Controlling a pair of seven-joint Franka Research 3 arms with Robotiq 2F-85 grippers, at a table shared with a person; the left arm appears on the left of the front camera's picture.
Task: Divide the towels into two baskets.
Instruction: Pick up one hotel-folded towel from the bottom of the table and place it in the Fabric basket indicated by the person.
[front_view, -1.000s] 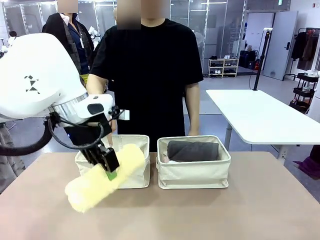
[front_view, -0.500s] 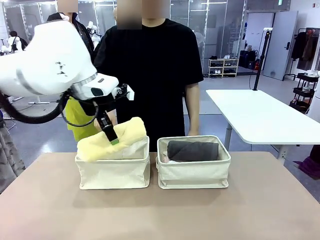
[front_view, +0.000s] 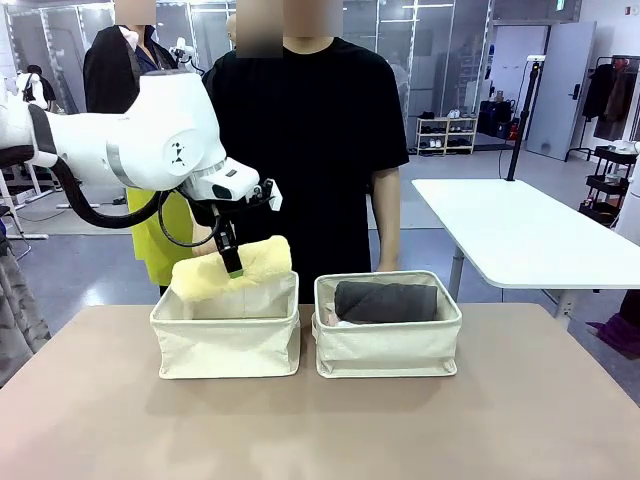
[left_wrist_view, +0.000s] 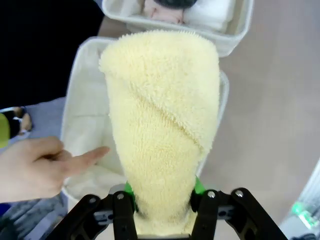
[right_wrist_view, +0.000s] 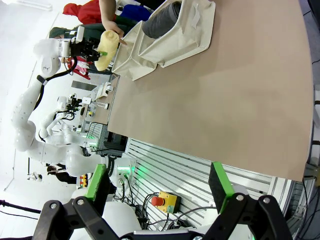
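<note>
We see our left end effector (front_view: 232, 262) clamped on the middle of the pale yellow towel (front_view: 232, 272), which hangs out on both sides of its fingers over the left basket (front_view: 226, 345), its far end reaching toward that basket's far wall. Beside the towel, a person's hand (left_wrist_view: 37, 167) points into the same basket. Beyond it, the right basket (front_view: 388, 345) holds the dark grey towel (front_view: 386, 301). Our right end effector (right_wrist_view: 157, 185) hovers spread apart, well back from the table (right_wrist_view: 240, 100).
</note>
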